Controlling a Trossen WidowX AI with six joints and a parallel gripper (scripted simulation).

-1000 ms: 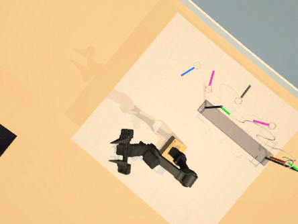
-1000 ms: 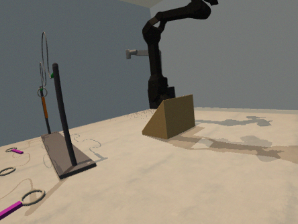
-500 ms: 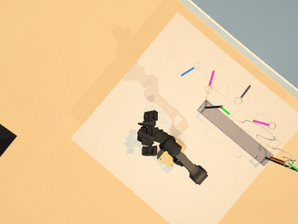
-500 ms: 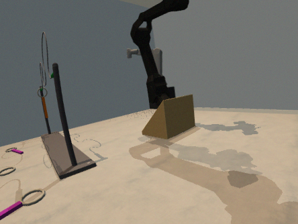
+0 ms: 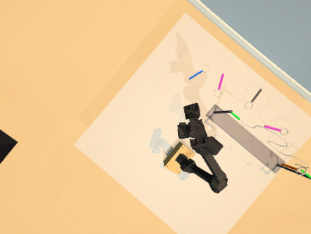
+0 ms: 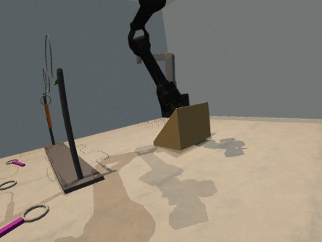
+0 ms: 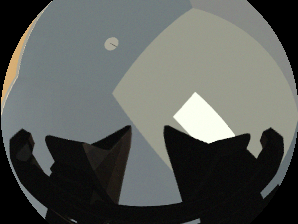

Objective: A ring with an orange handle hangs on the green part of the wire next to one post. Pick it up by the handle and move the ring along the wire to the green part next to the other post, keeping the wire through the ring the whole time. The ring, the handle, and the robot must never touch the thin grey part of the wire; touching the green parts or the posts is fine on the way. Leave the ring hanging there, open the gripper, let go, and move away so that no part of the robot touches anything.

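The ring [image 5: 301,171] [image 6: 46,99] with the orange handle [image 5: 287,165] [image 6: 48,116] hangs on the green wire part [image 5: 305,174] [image 6: 44,96] by the far post [image 6: 51,135]. The thin grey wire [image 6: 48,54] [image 5: 277,141] loops to the other green part [image 5: 235,115] [image 6: 56,82] at the near post [image 6: 67,123]. Both posts stand on a grey base [image 5: 242,136] [image 6: 59,163]. My gripper [image 5: 192,109] [image 7: 148,129] is raised high above the arm's mount, far from the ring. Its fingers are partly closed with a clear gap and nothing between them. It is out of frame in the exterior view.
A tan wedge block [image 5: 176,162] [image 6: 185,127] holds the arm's base. Spare rings lie on the mat: a blue-handled one [image 5: 196,74], magenta-handled ones [image 5: 220,81] [image 5: 272,128] [image 6: 18,164] [image 6: 11,226] and a dark-handled one [image 5: 256,95].
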